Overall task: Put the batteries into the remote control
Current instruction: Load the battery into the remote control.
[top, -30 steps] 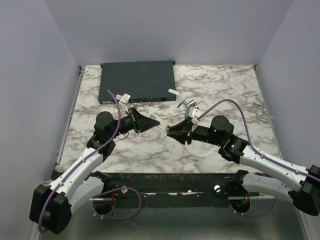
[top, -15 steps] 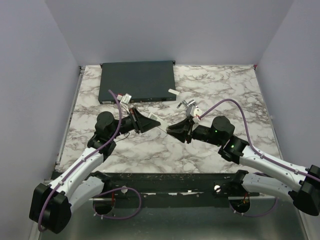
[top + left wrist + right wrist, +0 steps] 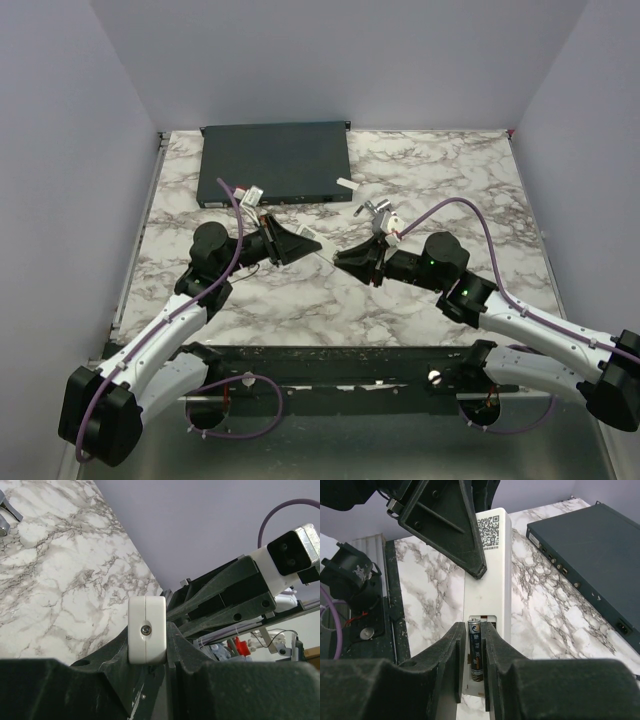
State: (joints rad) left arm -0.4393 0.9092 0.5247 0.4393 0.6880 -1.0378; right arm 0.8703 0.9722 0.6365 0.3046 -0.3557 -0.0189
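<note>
In the right wrist view the remote control [image 3: 492, 580] lies with its long axis running from 6 o'clock to 12 o'clock, back face toward us, the printed code square at its 12 o'clock end and the open battery bay [image 3: 490, 620] toward its 6 o'clock end. The left claw [image 3: 451, 527] is clamped on the remote at the 12 o'clock end and holds it above the marbled table [image 3: 450, 180]. In the left wrist view we see the bar end-on, pinched between that claw's two fingers [image 3: 175, 640]. The battery [image 3: 475, 650] is a slim dark cylinder whose long axis is parallel to the remote's. Its lighter, capped end points to 12 o'clock. It sits squarely between the fingers of the right claw [image 3: 473, 632], which is closed narrowly on it, one finger on each side. The battery hangs over the 9 o'clock half of the bay; we cannot tell whether it touches the remote. In the top view the two claws face each other near mid-table, and the dark-grey box [image 3: 275, 163] lies flat toward 11 o'clock from them.
</note>
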